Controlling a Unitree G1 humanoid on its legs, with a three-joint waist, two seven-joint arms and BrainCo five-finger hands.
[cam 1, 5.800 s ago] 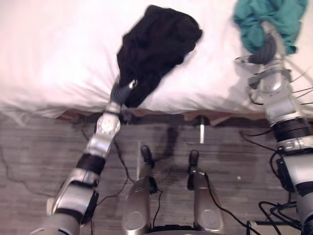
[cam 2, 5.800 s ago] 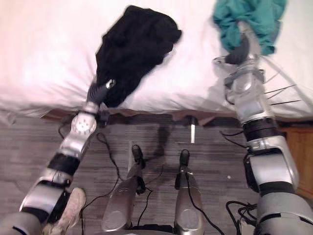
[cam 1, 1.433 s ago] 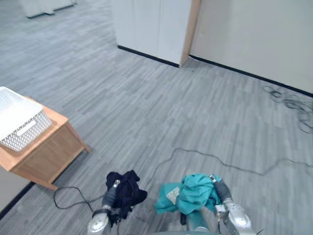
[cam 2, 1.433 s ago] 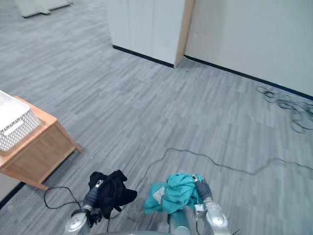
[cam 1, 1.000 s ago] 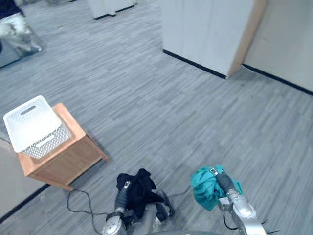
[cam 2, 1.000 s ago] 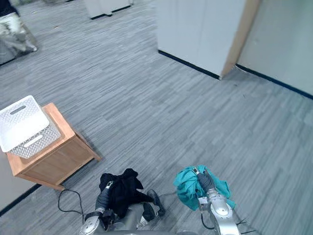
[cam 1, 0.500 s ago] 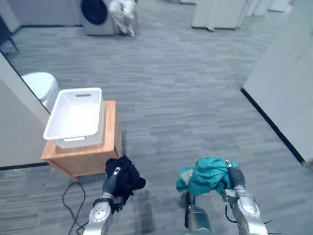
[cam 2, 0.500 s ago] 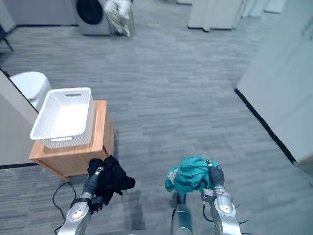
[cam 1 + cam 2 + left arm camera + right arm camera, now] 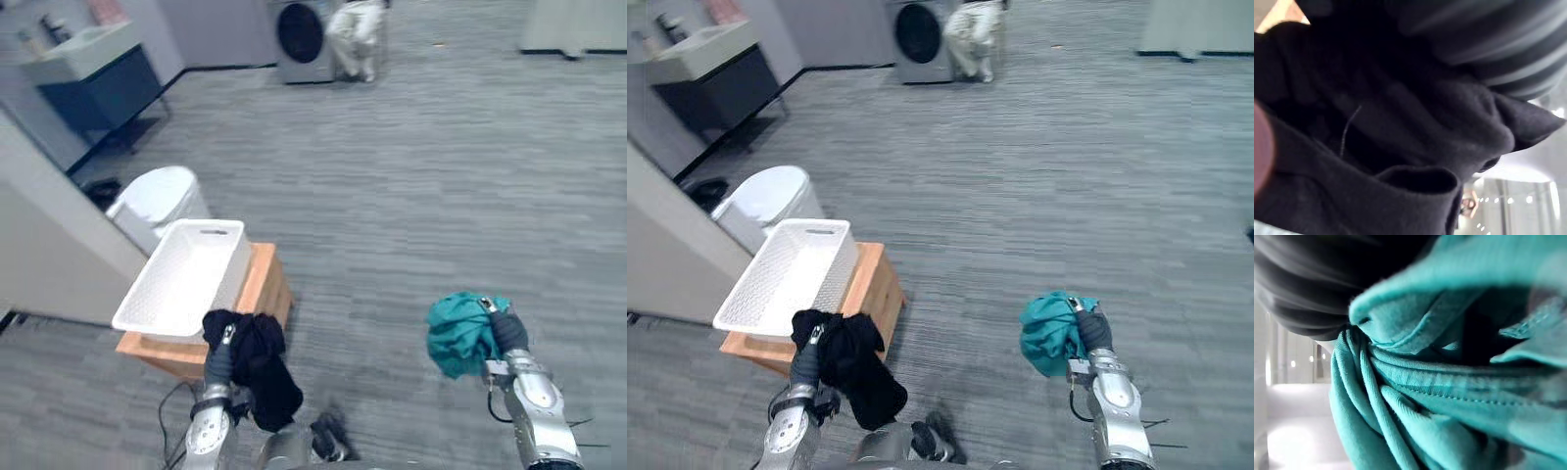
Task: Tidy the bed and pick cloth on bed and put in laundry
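- The black cloth [image 9: 263, 370] is held bunched in the left hand [image 9: 218, 360], whose fingers are closed on it. It hangs in the air just in front of the white basket [image 9: 233, 276], over the near corner of the wooden desk [image 9: 270, 290].
- The teal cloth [image 9: 458, 333] is clamped in the closed right hand [image 9: 506, 331], well apart from the white basket, on its right side and above the floor.
- A long tail of the black cloth hangs below the hand. If it is released too early, it is likely to be draped over the basket's near rim or dropped on the floor in front of the basket.
- The basket looks light, so it could be shoved along the desk if the rim is caught by the tail or struck by the hand.
- A loose fold of the teal cloth could be lost while it is carried across to the basket.
- Compared with half a second earlier, the whole view is turned, which is taken as camera motion. The basket is now seen nearer to the left hand, and the black cloth hangs lower.
- Both cloths, which earlier lay on the bed, are kept in the same hands.
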